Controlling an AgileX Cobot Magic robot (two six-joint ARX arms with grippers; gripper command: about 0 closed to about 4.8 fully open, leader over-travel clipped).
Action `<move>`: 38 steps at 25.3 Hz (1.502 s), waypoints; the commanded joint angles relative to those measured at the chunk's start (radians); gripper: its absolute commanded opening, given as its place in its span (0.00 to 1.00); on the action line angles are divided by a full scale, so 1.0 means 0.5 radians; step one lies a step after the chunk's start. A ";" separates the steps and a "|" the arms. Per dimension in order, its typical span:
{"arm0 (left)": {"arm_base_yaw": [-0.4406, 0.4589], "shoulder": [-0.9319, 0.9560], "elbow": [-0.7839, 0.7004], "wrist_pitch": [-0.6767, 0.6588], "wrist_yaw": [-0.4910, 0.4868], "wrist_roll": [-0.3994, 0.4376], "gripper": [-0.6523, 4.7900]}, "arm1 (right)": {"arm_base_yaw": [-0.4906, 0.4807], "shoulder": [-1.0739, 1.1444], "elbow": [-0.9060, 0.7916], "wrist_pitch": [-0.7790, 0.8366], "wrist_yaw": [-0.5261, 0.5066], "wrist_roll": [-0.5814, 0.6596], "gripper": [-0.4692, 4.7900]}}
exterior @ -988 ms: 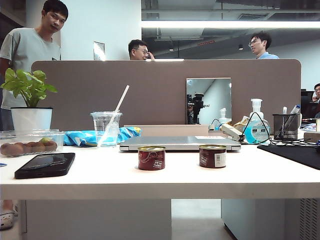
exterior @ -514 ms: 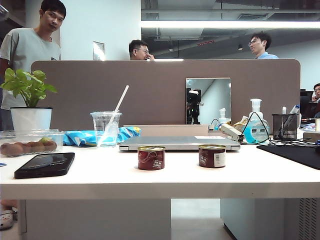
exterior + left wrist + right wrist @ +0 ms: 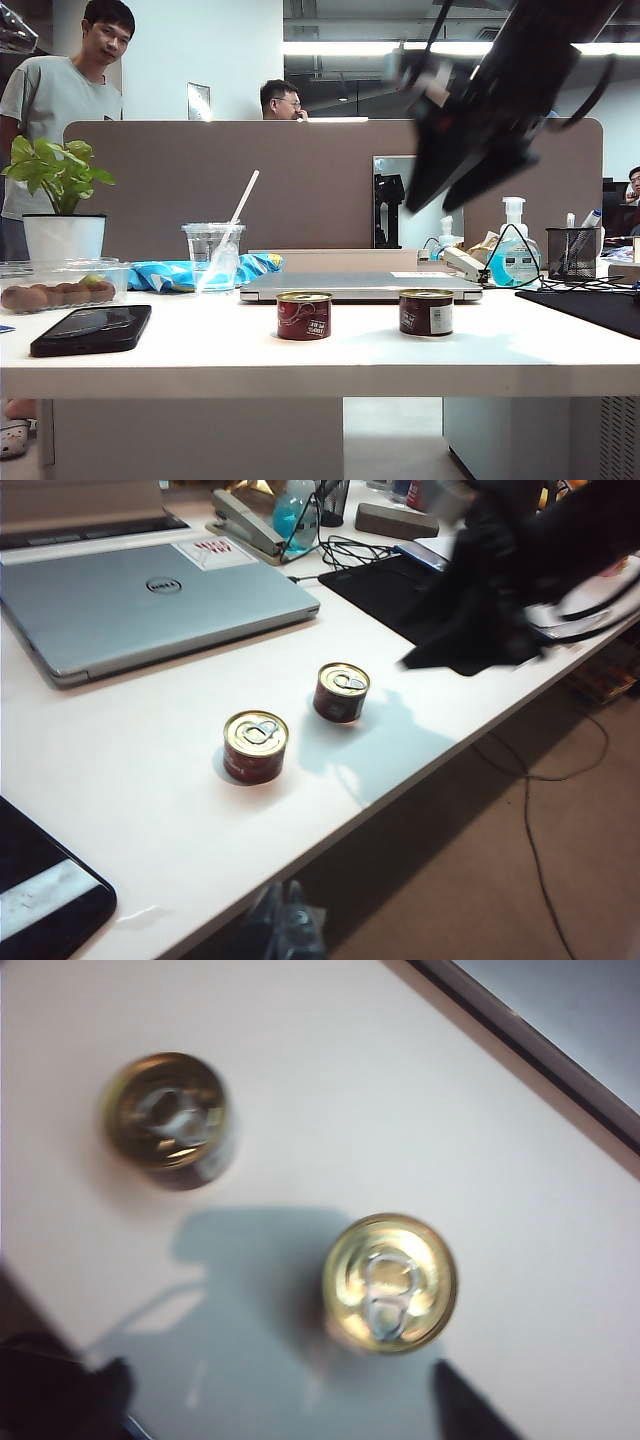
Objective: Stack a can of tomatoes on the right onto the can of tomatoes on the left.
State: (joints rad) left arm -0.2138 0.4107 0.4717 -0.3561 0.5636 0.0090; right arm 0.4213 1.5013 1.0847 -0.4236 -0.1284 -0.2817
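Observation:
Two small dark red cans of tomatoes with gold pull-tab lids stand apart on the white table (image 3: 200, 355): the left can (image 3: 304, 315) (image 3: 255, 746) (image 3: 168, 1120) and the right can (image 3: 426, 312) (image 3: 342, 691) (image 3: 390, 1282). My right gripper (image 3: 435, 190) (image 3: 285, 1400) hangs blurred high above the right can. It is open, with dark fingertips (image 3: 462, 1405) wide apart and nothing between them. My left gripper (image 3: 285, 920) is blurred off the table's front edge, its fingertips together and empty. It barely shows in the exterior view, at the top left corner.
A closed silver laptop (image 3: 360, 286) (image 3: 140, 605) lies just behind the cans. A black phone (image 3: 92, 328), plastic cup with straw (image 3: 213, 255), fruit box (image 3: 60, 285) and potted plant (image 3: 60, 205) are at the left. A sanitiser bottle (image 3: 513, 255), stapler (image 3: 245, 525) and black mat (image 3: 590, 305) are at the right.
The right arm has swung into the exterior view from the upper right and now hangs above the right can. Both cans stand where they were.

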 commanded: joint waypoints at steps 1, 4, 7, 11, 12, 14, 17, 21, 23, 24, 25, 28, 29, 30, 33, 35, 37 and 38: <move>0.003 -0.007 0.008 0.024 0.028 -0.019 0.11 | -0.003 0.139 0.033 0.153 0.129 -0.007 0.94; 0.002 -0.011 0.008 0.024 0.082 -0.018 0.11 | -0.003 0.237 0.034 0.277 0.098 -0.007 0.94; 0.002 -0.011 0.008 0.023 0.085 -0.018 0.11 | -0.003 0.308 0.034 0.364 0.088 -0.007 0.94; 0.002 -0.011 0.008 0.024 0.085 -0.018 0.11 | -0.003 0.388 0.034 0.440 0.087 -0.006 0.94; 0.002 -0.011 0.008 0.024 0.085 -0.018 0.11 | -0.004 0.399 0.034 0.441 0.089 -0.006 0.94; 0.002 -0.011 0.008 0.024 0.085 -0.018 0.11 | -0.004 0.437 0.034 0.446 0.089 -0.006 0.93; 0.002 -0.011 0.008 0.024 0.085 -0.018 0.11 | -0.004 0.469 0.033 0.449 0.089 -0.006 0.93; 0.002 -0.012 0.008 0.021 0.085 -0.018 0.11 | -0.006 0.500 0.032 0.440 0.089 -0.006 0.91; 0.002 -0.012 0.008 0.014 0.085 -0.018 0.11 | -0.006 0.500 0.032 0.439 0.093 -0.006 0.85; 0.002 -0.012 0.008 0.007 0.085 -0.018 0.11 | -0.008 0.500 0.032 0.439 0.101 -0.006 0.84; 0.002 -0.012 0.008 -0.003 0.085 -0.018 0.11 | -0.011 0.500 0.032 0.439 0.104 -0.006 0.81; 0.002 -0.012 0.008 -0.027 0.085 -0.018 0.11 | -0.025 0.500 0.032 0.438 0.113 -0.003 0.68; 0.002 -0.012 0.008 -0.033 0.085 -0.018 0.11 | -0.027 0.500 0.032 0.438 0.112 0.000 0.65; 0.002 -0.012 0.008 -0.036 0.085 -0.018 0.11 | -0.034 0.500 0.032 0.438 0.111 0.001 0.65; 0.002 -0.012 0.008 -0.034 0.085 -0.018 0.11 | -0.048 0.505 0.032 0.437 0.110 0.004 0.65; 0.002 -0.012 0.008 -0.035 0.085 -0.018 0.11 | -0.050 0.510 0.032 0.427 0.111 0.022 0.64; 0.002 -0.013 0.008 -0.035 0.085 -0.018 0.11 | -0.057 0.510 0.032 0.422 0.110 0.024 0.67; 0.002 -0.013 0.008 -0.034 0.085 -0.018 0.11 | -0.057 0.510 0.032 0.423 0.111 0.024 0.72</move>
State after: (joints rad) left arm -0.2138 0.4053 0.4717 -0.3820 0.6006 0.0029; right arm 0.3935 1.7603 1.0958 -0.2157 -0.0719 -0.2764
